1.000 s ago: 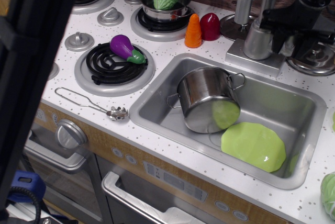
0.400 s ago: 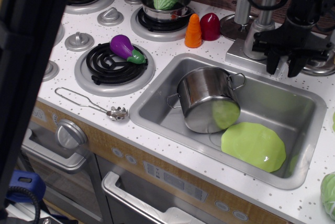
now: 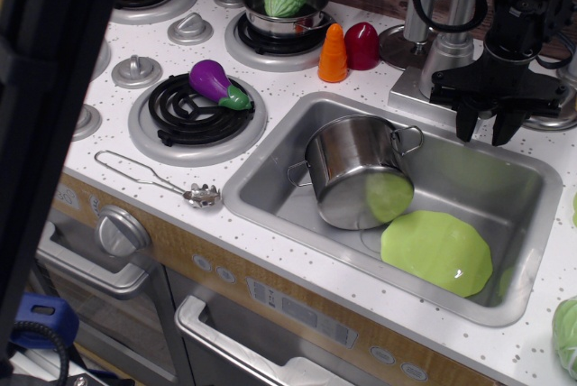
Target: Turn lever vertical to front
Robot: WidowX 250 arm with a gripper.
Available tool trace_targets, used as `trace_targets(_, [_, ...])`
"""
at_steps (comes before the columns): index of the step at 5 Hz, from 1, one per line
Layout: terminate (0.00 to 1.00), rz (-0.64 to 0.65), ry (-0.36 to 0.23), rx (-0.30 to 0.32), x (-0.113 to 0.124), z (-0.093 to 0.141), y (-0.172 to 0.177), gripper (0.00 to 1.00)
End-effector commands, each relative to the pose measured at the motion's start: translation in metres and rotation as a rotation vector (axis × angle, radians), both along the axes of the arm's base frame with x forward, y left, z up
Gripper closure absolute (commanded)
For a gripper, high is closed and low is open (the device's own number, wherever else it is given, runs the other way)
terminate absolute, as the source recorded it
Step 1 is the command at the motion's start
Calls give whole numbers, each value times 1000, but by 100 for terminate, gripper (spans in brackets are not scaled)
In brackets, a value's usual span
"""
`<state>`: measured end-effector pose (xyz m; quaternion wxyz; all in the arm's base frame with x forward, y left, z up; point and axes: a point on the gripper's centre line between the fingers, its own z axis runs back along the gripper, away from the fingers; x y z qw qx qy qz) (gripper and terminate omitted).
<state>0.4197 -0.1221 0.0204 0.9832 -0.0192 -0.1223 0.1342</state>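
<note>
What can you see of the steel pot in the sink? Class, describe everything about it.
The steel pot is a shiny silver metal pot with two thin loop handles, one on each side. It has no lid and lies tipped over inside the sink, its closed base facing lower right. Its wall mirrors a green patch. Its base sits next to the light green plate lying flat on the sink floor; whether they touch is unclear. Nothing grips it.

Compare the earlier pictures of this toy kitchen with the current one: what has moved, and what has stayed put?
The gripper has swung away from the faucet base, moving forward over the sink's back rim, fingers apart and pointing down, holding nothing. The lever cannot be made out now. The pot, green plate, eggplant and spoon have not moved.
</note>
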Motion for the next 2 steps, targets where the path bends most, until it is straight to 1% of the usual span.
trace_targets(1, [0, -9, -57, -19, 2, 20, -4, 100])
trace_targets(2, [100, -32, -59, 48, 2, 36, -5, 0])
